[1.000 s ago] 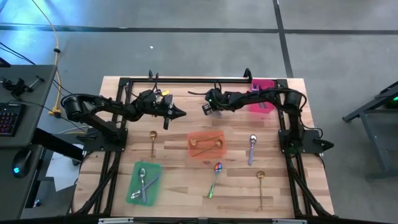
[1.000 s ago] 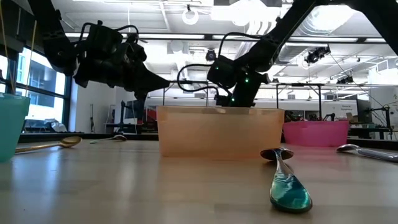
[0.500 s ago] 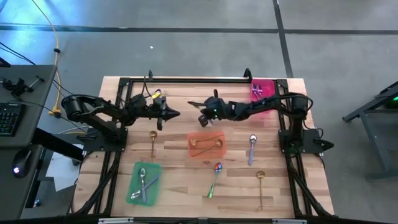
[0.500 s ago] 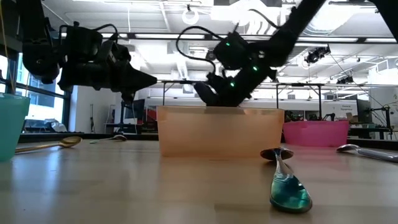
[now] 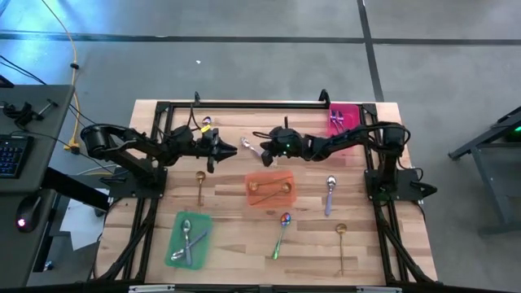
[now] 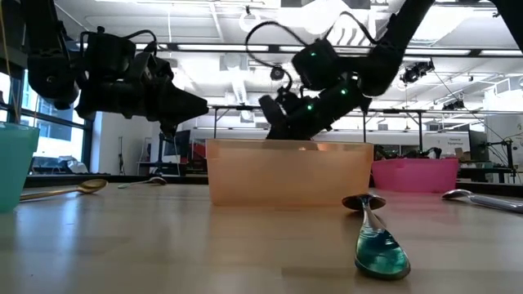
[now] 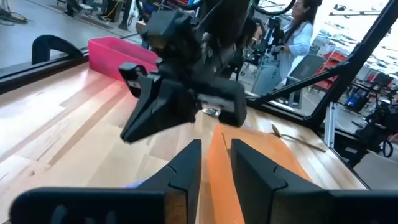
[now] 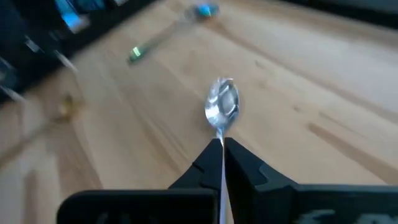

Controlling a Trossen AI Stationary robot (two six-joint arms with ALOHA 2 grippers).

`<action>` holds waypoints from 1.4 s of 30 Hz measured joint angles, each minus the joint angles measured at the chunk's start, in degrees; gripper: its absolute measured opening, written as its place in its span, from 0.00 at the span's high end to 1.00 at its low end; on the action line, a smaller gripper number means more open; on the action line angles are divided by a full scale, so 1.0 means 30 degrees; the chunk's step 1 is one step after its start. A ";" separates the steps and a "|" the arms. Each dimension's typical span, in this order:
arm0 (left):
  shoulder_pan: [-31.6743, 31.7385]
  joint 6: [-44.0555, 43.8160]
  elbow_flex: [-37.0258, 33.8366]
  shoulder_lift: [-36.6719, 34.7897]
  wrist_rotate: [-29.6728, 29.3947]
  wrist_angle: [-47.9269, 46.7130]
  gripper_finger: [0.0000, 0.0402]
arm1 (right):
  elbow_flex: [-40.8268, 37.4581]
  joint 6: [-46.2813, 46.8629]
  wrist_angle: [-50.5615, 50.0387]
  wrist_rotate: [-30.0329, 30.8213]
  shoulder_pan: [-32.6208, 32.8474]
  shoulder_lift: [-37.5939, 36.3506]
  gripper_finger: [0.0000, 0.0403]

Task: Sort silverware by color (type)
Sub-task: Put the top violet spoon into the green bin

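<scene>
My right gripper (image 5: 259, 150) hovers over the table's far middle, shut on a purple-handled spoon (image 5: 246, 144) whose bowl points at my left gripper (image 5: 234, 149). The left gripper is open a short way from the bowl; in its wrist view nothing lies between its fingers (image 7: 186, 163). An orange tray (image 5: 286, 199) holds gold pieces, a green tray (image 5: 175, 248) holds silver ones, and a pink tray (image 5: 342, 120) stands at the far right. Loose on the table lie a gold spoon (image 5: 199, 185), a rainbow spoon (image 5: 282, 232), a purple-handled spoon (image 5: 330, 194) and another gold spoon (image 5: 341, 244). My right gripper pinches its spoon's handle (image 8: 221, 148) between its two fingers, which lie along the handle. The fingers slant down toward the table's left side. The bowl (image 8: 222, 102) sticks out past the fingertips, and the spoon is lifted clear of the table.
Black frame rails (image 5: 244, 104) run along the far edge and both sides of the table. Bare wood lies between the two grippers and the orange tray. A person stands in the room beyond the table (image 7: 298, 37).
My right gripper has moved a little toward the table's left, closer to my left gripper, and has tipped up from pointing steeply down to a shallow slant. My left gripper has drawn back a little toward the table's left edge.
</scene>
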 joint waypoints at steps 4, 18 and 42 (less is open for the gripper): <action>0.0000 0.0448 0.0003 0.0000 -0.0036 -0.0004 0.79 | 0.1944 -0.0225 -0.4789 0.0051 0.0116 0.0000 0.91; 0.0687 0.0817 0.0000 0.0000 0.1028 -0.0045 0.79 | 0.8157 -0.0874 -1.1165 -0.0477 0.0058 0.2434 0.66; 0.2229 0.0803 -0.0007 0.0000 0.3134 -0.1259 0.79 | 1.2481 -0.3104 -1.4871 -0.0429 -0.0225 0.6688 0.98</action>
